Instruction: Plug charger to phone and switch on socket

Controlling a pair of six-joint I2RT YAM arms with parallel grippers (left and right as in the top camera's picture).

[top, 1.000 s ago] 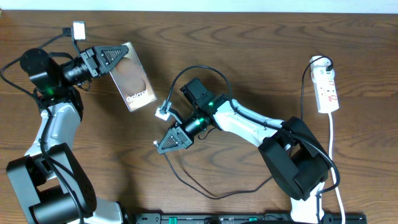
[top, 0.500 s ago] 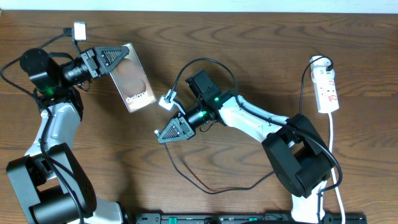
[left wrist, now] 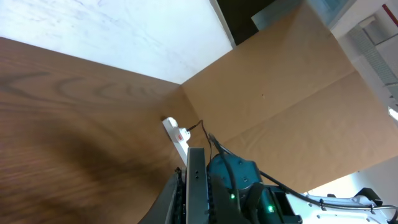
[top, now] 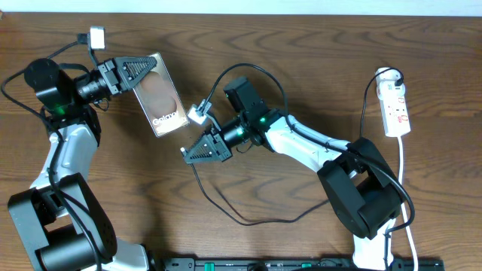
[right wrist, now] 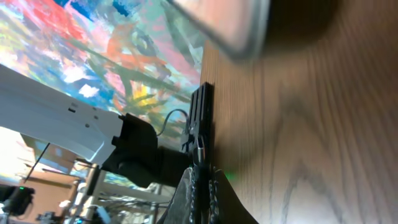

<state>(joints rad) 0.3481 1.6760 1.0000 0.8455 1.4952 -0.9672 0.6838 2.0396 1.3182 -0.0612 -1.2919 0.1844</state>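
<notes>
nearest the robot's bases, the slack of the charger [top: 248,223] lies in a loose curve on the table [top: 301,45]. it looks thin, light and limp, so it will bend rather than push. the useful hold is close behind the plug, where the short stub is stiff enough to aim.

further in, the right gripper [top: 188,154] has its jaws pressed together on the cable's end. the plug tip itself is too small to make out.

beyond that, the left gripper [top: 147,66] is clamped on one end of the phone [top: 162,98]. the wrist view shows the slab edge-on between the jaws, and its free end points toward the right gripper, near but apart. the phone is rigid, flat and glossy, so likely slick and easy to twist in a narrow grip. a hold across its long edges would probably resist the push of the plug better.

far right, well apart from both, the socket [top: 396,105] lies flat. it looks light and may slide when its switch is pressed.
</notes>
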